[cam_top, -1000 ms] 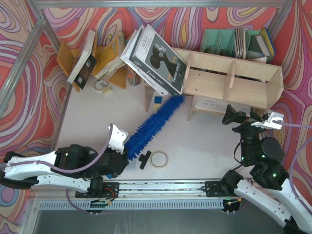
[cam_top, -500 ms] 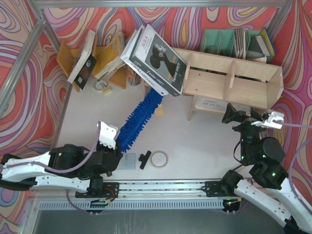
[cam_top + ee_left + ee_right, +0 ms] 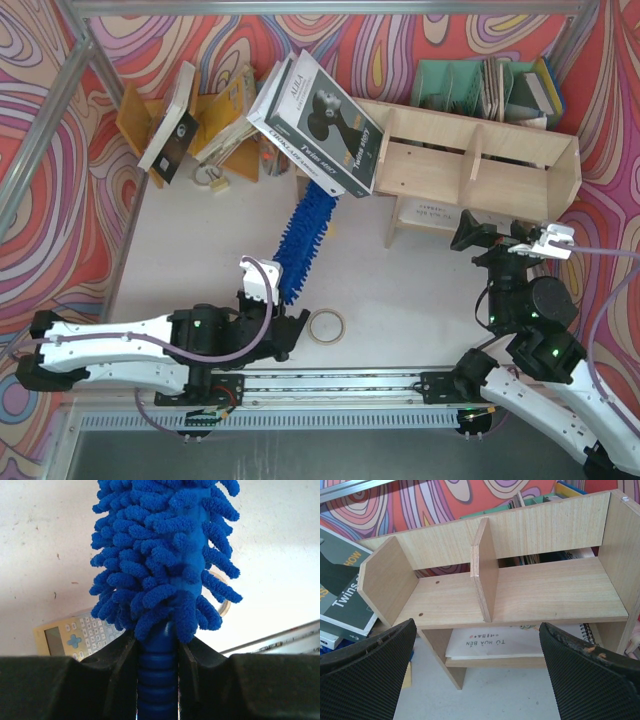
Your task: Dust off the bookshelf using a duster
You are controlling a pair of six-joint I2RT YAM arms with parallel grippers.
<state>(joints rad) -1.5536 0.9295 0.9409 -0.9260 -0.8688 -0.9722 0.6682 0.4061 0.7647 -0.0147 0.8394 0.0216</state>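
Left end effector [image 3: 157, 652] is clamped on the duster [image 3: 305, 232] handle, lower centre; its bristle tip reaches under leaning books [image 3: 320, 125] beside the bookshelf [image 3: 500, 170], upper right. Sweeping sideways could topple them. Right end effector [image 3: 477, 655] gapes wide, empty.

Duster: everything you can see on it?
The duster is bright blue: a long head of fluffy, microfibre-looking strands on a ribbed, darker blue plastic handle. The left pincer is shut on the handle. The head stretches away over the white table, tip by the leaning books; contact there is unclear.
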